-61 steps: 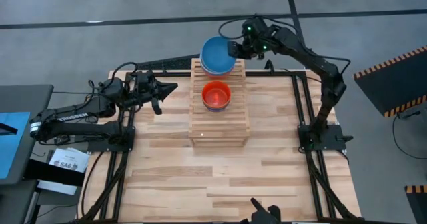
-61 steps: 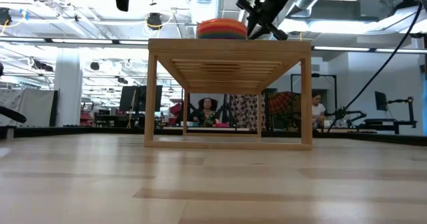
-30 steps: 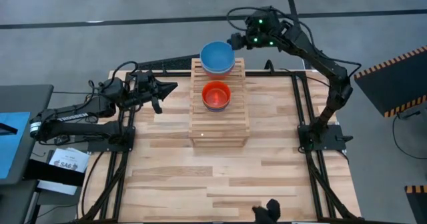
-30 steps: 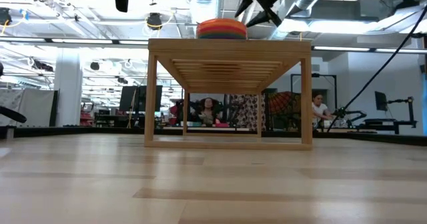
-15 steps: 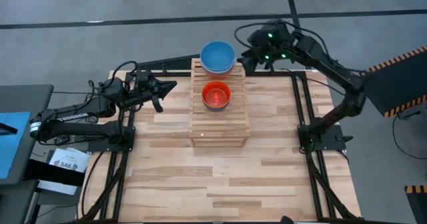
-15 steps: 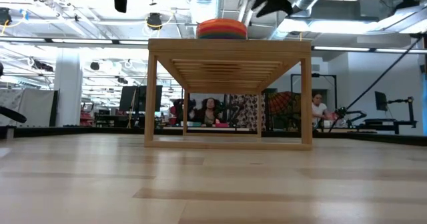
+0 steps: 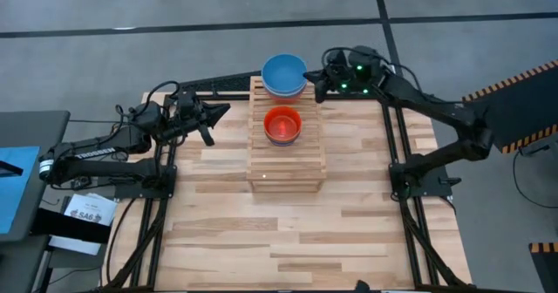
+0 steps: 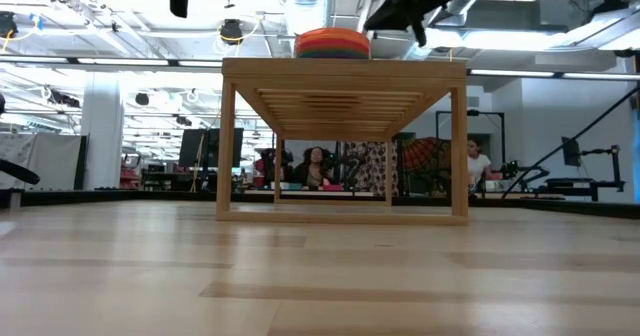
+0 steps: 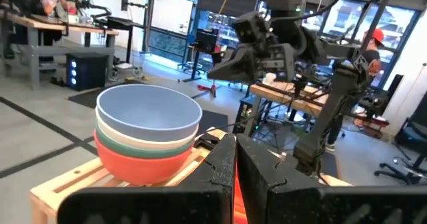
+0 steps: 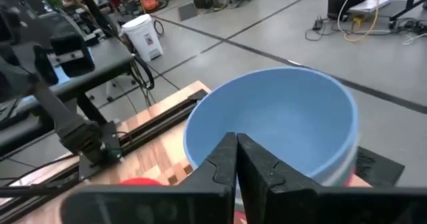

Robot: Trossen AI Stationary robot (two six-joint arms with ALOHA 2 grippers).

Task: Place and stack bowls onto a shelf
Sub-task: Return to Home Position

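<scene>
Blue bowl (image 7: 284,71) lies just beside the closed right pincer (image 7: 316,85).

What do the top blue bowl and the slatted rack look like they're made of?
Blue bowl: probably plastic, smooth, evenly coloured, with a soft sheen. Shelf: pale wood, likely unpainted, with separate slats and grain lines showing.

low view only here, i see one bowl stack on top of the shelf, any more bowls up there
Observer: Yes, the high view shows a blue-topped stack at the shelf's far end, behind the red-topped stack.
Operator: right hand holding anything
Observer: No, the right hand is shut and empty, beside the blue-topped stack.
Operator: and the left
Observer: The left hand is shut too, empty, off the shelf's left side.
</scene>
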